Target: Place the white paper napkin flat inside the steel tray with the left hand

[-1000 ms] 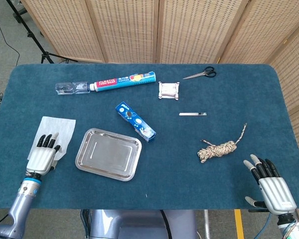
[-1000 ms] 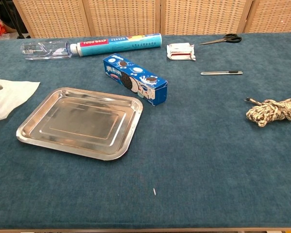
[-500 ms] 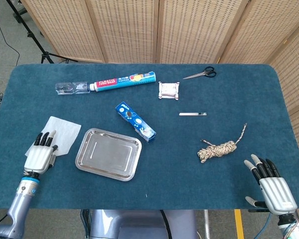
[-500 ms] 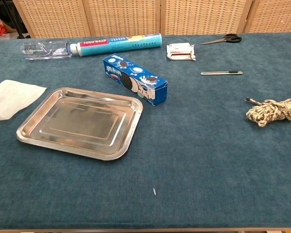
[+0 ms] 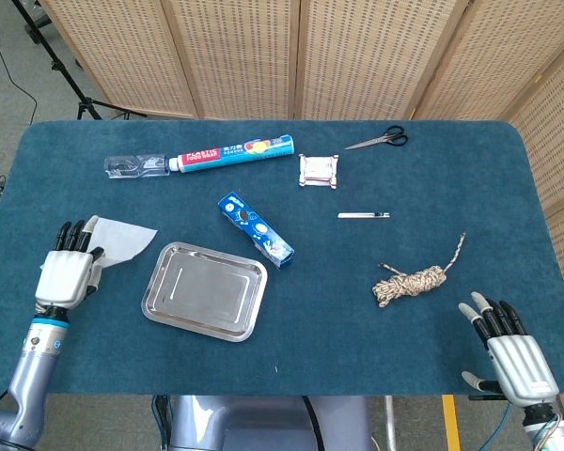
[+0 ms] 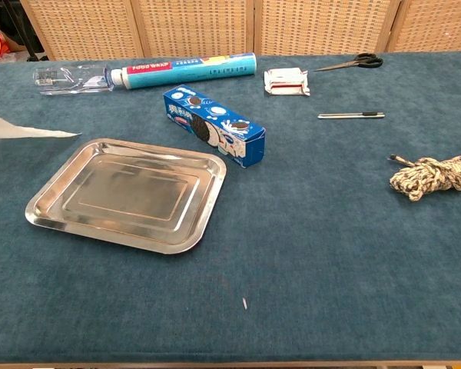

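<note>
Head view: left hand point(image 5: 64, 272) near the left edge of the table point(image 5: 432, 178), back up, fingers pointing toward the far edge, pinching the white paper napkin point(image 5: 117, 240), which sticks out to the right of the fingers with a corner aimed at the steel tray point(image 5: 205, 303). Napkin just beside the tray's far-left corner, not over it; tray empty, flat, toward the front-left of the table. Forearm running back from the hand to the front-left corner. Right hand point(image 5: 508, 352) at the front-right corner, back up, fingers spread and holding nothing. Past the tray, toward the centre, a blue cookie box point(image 5: 255, 228); a coil of rope point(image 5: 412, 280) on the right side. Chest view: only a thin tilted sliver of the napkin point(image 6: 19, 129) visible at the left border, lifted off the cloth just beyond the tray's point(image 6: 131, 231) far-left corner; neither hand visible here. Cookie box point(image 6: 213, 124) just beside the tray's far-right corner, rope point(image 6: 434, 174) at the right border.
</note>
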`<state>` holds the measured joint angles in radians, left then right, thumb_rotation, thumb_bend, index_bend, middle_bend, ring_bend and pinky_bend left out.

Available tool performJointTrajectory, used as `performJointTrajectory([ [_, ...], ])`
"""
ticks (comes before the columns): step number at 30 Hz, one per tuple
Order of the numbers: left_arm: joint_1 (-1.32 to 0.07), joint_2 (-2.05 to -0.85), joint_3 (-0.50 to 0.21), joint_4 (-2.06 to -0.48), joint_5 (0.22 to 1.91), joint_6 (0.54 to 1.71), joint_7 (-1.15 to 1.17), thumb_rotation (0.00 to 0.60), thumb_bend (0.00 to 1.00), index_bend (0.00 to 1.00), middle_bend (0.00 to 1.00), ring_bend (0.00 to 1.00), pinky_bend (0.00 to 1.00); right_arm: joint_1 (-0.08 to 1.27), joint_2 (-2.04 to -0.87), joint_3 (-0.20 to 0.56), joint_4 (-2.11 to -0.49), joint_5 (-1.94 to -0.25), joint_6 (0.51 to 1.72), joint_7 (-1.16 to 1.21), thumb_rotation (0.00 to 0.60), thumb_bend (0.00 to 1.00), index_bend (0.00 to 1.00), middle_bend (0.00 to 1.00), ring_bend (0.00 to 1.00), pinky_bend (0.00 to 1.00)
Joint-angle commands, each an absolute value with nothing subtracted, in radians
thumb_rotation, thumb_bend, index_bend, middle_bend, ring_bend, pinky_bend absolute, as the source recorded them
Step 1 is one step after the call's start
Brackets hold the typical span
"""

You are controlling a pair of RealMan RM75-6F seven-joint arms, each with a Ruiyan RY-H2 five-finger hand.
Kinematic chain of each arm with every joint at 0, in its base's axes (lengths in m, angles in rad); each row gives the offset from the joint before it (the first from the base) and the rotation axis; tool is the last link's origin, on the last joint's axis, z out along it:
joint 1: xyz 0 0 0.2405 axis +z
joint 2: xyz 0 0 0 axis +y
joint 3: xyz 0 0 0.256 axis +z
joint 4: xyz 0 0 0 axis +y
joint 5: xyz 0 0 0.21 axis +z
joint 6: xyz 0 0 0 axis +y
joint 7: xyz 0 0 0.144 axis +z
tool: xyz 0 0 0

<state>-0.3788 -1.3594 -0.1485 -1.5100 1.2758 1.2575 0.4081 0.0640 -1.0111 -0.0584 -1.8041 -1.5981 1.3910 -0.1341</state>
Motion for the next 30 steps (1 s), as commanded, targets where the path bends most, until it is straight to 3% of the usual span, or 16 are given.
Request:
performJointTrajectory([
  [1,-0.399,-1.335,-0.174,-1.576,1.296,1.285,0.440,0.600,0.53,0.63,0.02,0.00,0.00,0.064,-1.011,-0.059,-1.804,-1.599,1.391,-0.134,0.600,0.00,0.10,0.00,0.00,0.00],
  [11,-0.432,-1.346,-0.174,-1.674,1.351,1.306,0.478,0.600,0.53,0.63,0.02,0.00,0.00,0.061,-1.004,-0.057,-1.802,-1.600,1.401,-0.118,0.600,0.00,0.10,0.00,0.00,0.00],
  [20,-0.456,-1.356,-0.147,-1.611,1.525,1.347,0.291,0.600,0.53,0.63,0.03,0.00,0.00,0.061,-1.004,-0.057,-1.800,-1.601,1.398,-0.116,0.600,0.00,0.10,0.00,0.00,0.00],
  [30,-0.526,-1.340,-0.075,-1.543,1.693,1.292,0.057,0.600,0.53,0.63,0.03,0.00,0.00,0.059,-1.002,-0.055,-1.798,-1.599,1.403,-0.112,0.600,0.00,0.10,0.00,0.00,0.00],
])
